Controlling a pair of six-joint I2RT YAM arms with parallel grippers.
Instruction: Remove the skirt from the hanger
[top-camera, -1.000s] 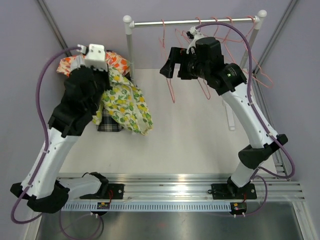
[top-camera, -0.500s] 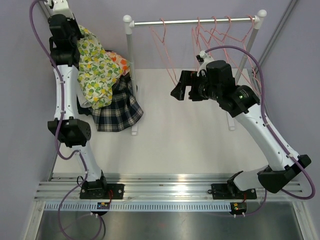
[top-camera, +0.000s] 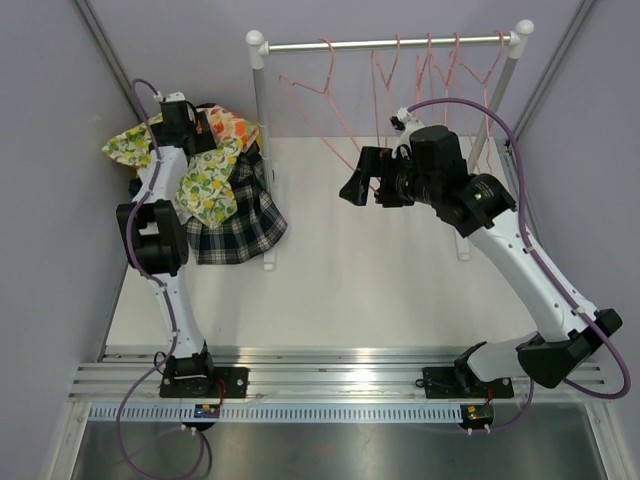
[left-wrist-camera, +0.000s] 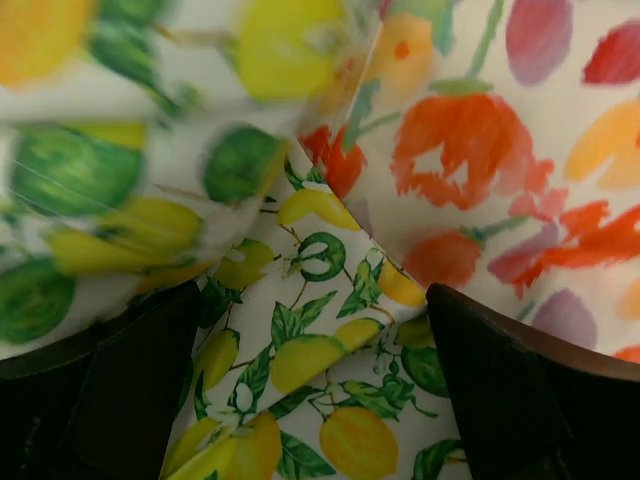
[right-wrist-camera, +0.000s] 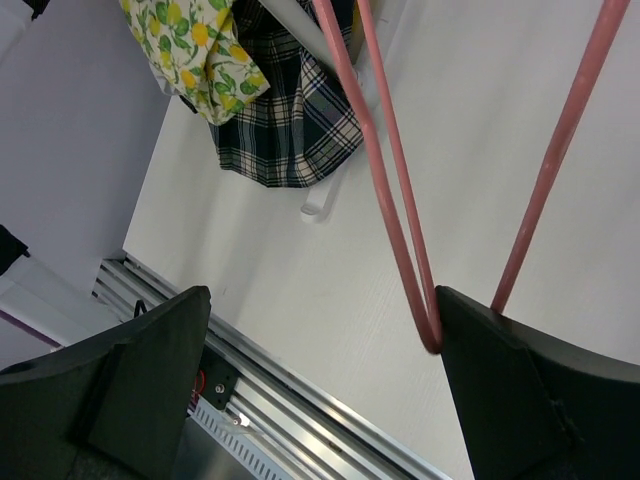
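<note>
White table (top-camera: 380, 290), purple walls. Left gripper (left-wrist-camera: 318, 340): jaws wide, gripping nothing. The lemon-print skirt (left-wrist-camera: 330, 420) lies directly beneath them, on a clothes pile (top-camera: 235, 215). Right gripper (right-wrist-camera: 320, 350): jaws wide, a pink hanger (right-wrist-camera: 395, 200) just beside one finger.

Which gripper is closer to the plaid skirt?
Left. The left gripper is over the clothes pile beside the plaid skirt; the right gripper is off by the hangers.
</note>
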